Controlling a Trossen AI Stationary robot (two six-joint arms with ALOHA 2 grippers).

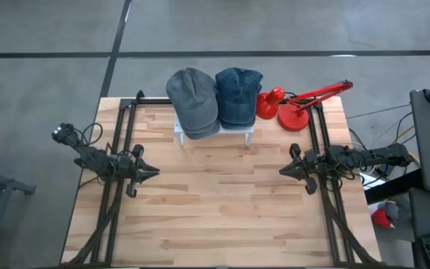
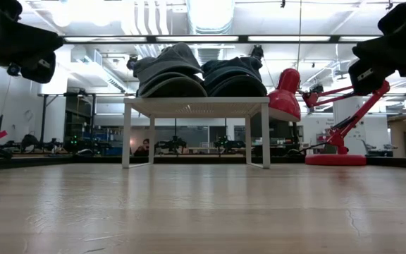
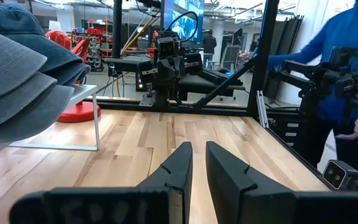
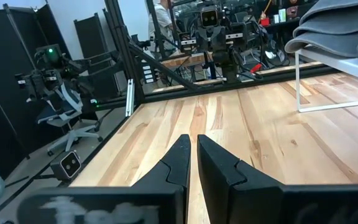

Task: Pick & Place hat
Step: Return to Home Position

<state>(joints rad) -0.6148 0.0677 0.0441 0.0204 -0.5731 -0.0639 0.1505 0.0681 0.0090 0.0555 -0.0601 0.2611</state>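
Bare planks of the desk (image 2: 203, 212) fill the near ground, with nothing lying on them. At the left side, the left fingers (image 1: 155, 172) hang over the wood, pointing inward toward the middle – drawn together with only a slit between them, and holding nothing.

Farther back and a little left of centre stands the white shelf (image 1: 234, 131), close to the far edge. The gray caps (image 1: 193, 101) sit stacked on its left half, crowns to the far side and brims hanging over the near edge, so their long axis runs near to far. Just beside them on the right half lie the blue caps (image 1: 238, 96), turned the same way. Right of the shelf, a red lamp (image 1: 297, 106) stands near the far right corner.

At the right side the right fingers (image 1: 281, 172) mirror the left – pressed nearly together, empty, aimed inward. Beyond the near edge a person (image 3: 353, 62) in a blue top stands by the equipment.

From either arm the gray stack lies far and inward, well apart from the tips, and nearer the left arm. The placing looks finished to me; any settling back needs no reach toward the shelf.
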